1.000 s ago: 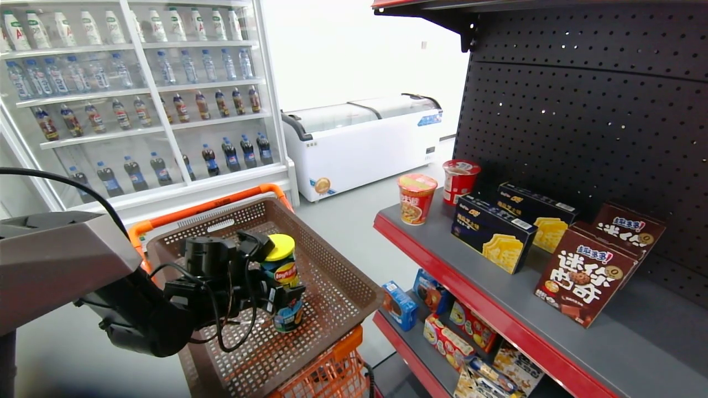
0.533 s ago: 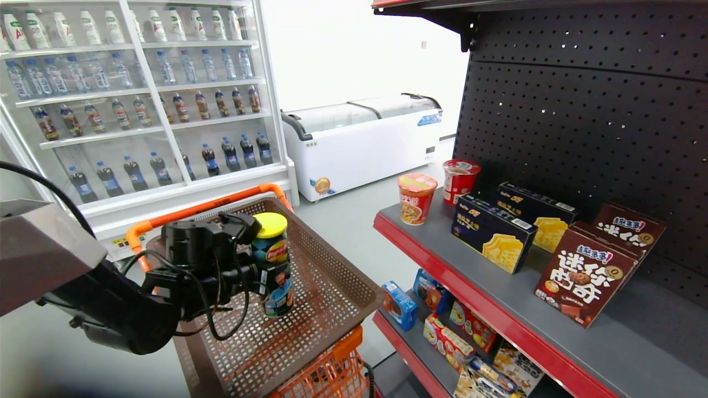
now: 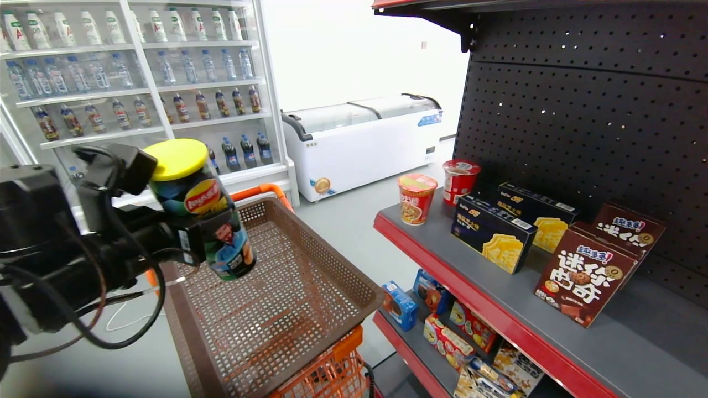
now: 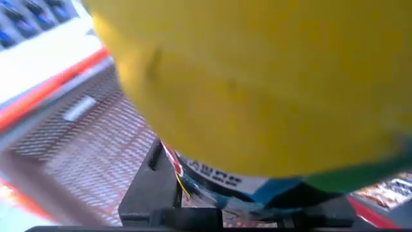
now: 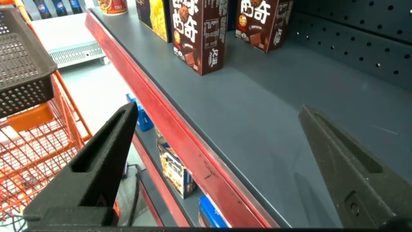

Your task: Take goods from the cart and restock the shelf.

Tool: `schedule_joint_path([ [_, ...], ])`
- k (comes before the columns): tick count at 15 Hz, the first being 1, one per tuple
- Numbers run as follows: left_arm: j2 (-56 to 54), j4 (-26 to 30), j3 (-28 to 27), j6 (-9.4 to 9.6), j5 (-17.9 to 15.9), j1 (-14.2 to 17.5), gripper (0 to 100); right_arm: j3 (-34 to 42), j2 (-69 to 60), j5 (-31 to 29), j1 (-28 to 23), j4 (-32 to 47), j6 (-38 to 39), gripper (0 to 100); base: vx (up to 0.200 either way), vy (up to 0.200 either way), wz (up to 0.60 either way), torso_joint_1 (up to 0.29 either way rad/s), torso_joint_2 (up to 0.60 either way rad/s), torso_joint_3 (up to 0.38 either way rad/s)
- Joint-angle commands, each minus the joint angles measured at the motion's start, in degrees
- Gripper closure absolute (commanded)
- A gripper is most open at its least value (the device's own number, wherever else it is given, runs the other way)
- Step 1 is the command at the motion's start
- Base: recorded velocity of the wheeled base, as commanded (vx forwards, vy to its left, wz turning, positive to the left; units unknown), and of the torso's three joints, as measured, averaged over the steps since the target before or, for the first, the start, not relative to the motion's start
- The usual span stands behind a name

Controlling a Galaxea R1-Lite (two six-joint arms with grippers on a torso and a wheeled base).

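Holding the chip can (image 3: 206, 213) clear above the brown basket (image 3: 343, 293), the left gripper (image 3: 188, 240) is clamped on the can's mid-body at middle left of the head frame. The yellow lid leans toward upper left. We judge the step in hand to be the transfer to the grey shelf (image 3: 636, 342). We recommend levelling the can first, raising it over the red front lip (image 3: 498, 326), and setting it on bare board at lower right, apart from the brown cookie box (image 3: 583, 279). The right gripper (image 5: 217, 111) stands spread wide, empty, over that shelf.
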Motion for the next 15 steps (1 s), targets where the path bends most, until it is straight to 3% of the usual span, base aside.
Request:
schedule_joint_path([
  [1,-16.2,4.2,3.5,0.92,3.2,0.2,100,0.0,0.0,0.0,0.0,0.0,0.0,0,0.0,0.0,0.0,0.0,0.0,0.0],
  [4,-32.0,7.4,11.3,-2.34,2.3,0.4,100,0.0,0.0,0.0,0.0,0.0,0.0,0,0.0,0.0,0.0,0.0,0.0,0.0],
  [6,-42.9,16.3,14.6,-2.77,1.9,2.1,100,0.0,0.0,0.0,0.0,0.0,0.0,0,0.0,0.0,0.0,0.0,0.0,0.0],
  [7,-49.1,24.3,13.9,-2.86,2.0,3.4,100,0.0,0.0,0.0,0.0,0.0,0.0,0,0.0,0.0,0.0,0.0,0.0,0.0],
  [15,-60.3,28.4,14.7,-2.95,2.3,3.9,100,0.1,0.0,0.3,0.0,0.0,-0.1,0,0.0,0.0,0.0,0.0,0.0,0.0],
])
